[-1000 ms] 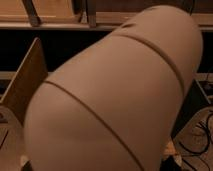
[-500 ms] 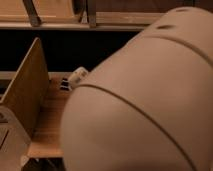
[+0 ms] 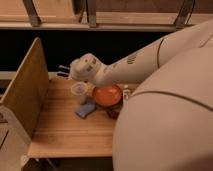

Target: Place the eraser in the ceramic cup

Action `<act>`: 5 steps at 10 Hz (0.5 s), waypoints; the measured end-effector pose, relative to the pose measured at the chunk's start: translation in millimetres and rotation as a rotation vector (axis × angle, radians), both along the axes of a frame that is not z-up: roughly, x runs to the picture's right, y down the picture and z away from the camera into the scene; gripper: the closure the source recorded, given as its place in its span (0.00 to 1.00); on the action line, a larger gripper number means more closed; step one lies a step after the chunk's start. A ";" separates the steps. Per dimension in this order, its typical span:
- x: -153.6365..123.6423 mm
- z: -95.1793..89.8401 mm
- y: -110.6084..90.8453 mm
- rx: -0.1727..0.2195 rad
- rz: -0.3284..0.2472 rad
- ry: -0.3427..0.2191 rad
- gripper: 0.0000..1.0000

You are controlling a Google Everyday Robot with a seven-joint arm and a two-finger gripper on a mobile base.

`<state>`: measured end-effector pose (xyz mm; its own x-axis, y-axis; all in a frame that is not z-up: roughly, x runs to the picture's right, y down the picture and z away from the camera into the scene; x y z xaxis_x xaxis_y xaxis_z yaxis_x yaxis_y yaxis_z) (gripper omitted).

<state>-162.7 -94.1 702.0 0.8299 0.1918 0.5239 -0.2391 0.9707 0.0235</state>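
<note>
1. The gripper (image 3: 63,71) hovers just above the cup (image 3: 79,92), higher than it was; I cannot tell its grip.
2. The eraser (image 3: 86,109) lies on the table (image 3: 60,135), just before the cup.
3. The arm (image 3: 131,63) has swung aside, uncovering the cup and bowl (image 3: 107,95).

You have one worktop (image 3: 65,135), one pale cup (image 3: 79,91), one orange bowl (image 3: 107,95), one blue eraser (image 3: 85,109), one small dark item (image 3: 112,113) you can't make out, one upright board (image 3: 27,90) at the left edge, one arm (image 3: 125,67), one set of jaws near the cup at the worktop's back edge.
</note>
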 end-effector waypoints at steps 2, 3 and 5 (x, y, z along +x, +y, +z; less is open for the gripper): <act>7.1 -3.0 0.1 -0.022 0.035 -0.011 1.00; 9.9 -3.5 -1.6 -0.039 0.061 -0.022 1.00; 3.0 3.0 -8.7 -0.078 0.101 -0.062 1.00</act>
<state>-159.8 -102.7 705.0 0.7710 0.3145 0.5537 -0.3342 0.9400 -0.0685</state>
